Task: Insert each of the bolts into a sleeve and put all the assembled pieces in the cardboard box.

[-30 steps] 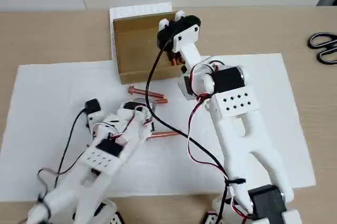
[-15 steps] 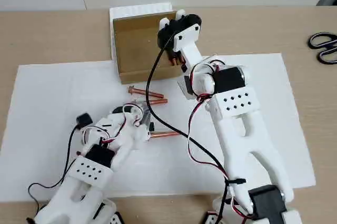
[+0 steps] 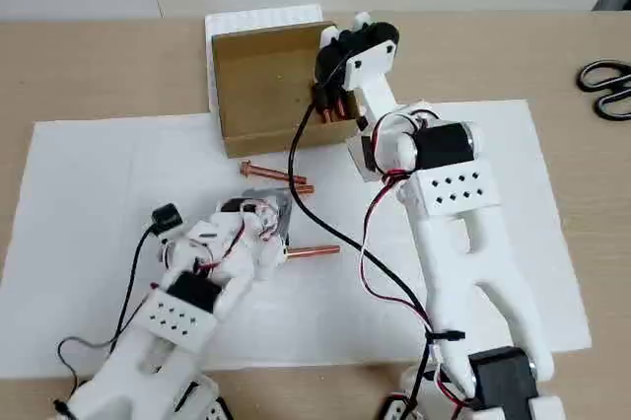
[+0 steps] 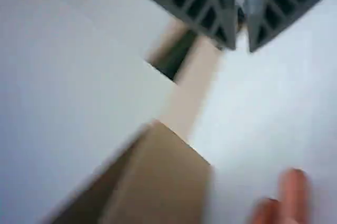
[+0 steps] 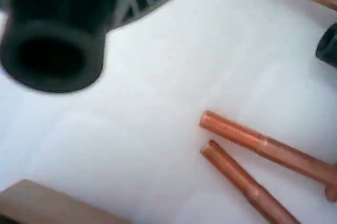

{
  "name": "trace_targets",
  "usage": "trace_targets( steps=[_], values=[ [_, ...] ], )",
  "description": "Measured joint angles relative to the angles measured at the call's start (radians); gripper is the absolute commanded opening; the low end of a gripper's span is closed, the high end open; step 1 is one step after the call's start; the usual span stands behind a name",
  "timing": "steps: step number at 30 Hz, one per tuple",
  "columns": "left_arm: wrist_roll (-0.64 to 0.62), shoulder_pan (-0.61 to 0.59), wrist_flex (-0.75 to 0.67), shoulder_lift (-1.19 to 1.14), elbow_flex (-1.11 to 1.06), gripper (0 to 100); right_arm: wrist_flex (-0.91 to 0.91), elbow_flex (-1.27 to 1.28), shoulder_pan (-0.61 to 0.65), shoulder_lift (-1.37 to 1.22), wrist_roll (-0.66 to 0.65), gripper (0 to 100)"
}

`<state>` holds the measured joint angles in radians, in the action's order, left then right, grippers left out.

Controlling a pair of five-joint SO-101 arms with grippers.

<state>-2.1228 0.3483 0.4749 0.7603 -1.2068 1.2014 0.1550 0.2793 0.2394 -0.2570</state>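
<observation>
The open cardboard box (image 3: 271, 142) stands at the back of the white paper. My right gripper (image 3: 337, 95) hangs at the box's right wall, with copper-coloured pieces (image 3: 336, 110) showing just beneath it. In the right wrist view a black tube (image 5: 52, 56) sits close to the lens. Two copper pieces (image 3: 276, 176) lie side by side on the paper in front of the box, also seen as copper pieces (image 5: 263, 148). My left gripper (image 3: 283, 238) is at the left end of a third copper bolt (image 3: 314, 251), its jaws (image 4: 239, 24) nearly together with nothing between them.
A white block (image 3: 261, 18) sits behind the box. Scissors (image 3: 606, 85) lie at the far right on the bare wood. The white paper (image 3: 99, 203) covers most of the table. The right arm's black cable (image 3: 325, 228) crosses above the lone bolt.
The right gripper has shifted right, from over the box interior to its right wall. The left arm has swung and re-posed, its gripper staying by the lone bolt, which slid slightly right.
</observation>
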Motion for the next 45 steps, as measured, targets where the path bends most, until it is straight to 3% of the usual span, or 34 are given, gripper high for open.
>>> trace_targets(
  steps=[2, 4, 14, 24, 33, 45],
  values=[
    [0.011, -0.009, 0.149, -0.051, 0.117, 1, -0.002, 0.000, 0.000, 0.000, 0.000, 0.3],
    [0.054, -0.026, 0.210, -0.124, 0.229, 1, -0.015, 0.000, 0.000, 0.000, 0.000, 0.3],
    [0.046, -0.035, 0.259, -0.598, 0.554, 1, -0.037, 0.000, -0.029, 0.000, 0.000, 0.3],
    [0.046, -0.117, 0.367, -0.637, 0.603, 1, -0.081, 0.000, -0.120, 0.000, 0.000, 0.3],
    [0.127, -0.137, 0.344, -0.638, 0.612, 6, -0.092, 0.000, -0.137, 0.000, 0.000, 0.3],
    [0.127, -0.133, 0.287, -0.697, 0.612, 5, -0.133, 0.000, -0.137, 0.000, 0.000, 0.3]
  ],
)
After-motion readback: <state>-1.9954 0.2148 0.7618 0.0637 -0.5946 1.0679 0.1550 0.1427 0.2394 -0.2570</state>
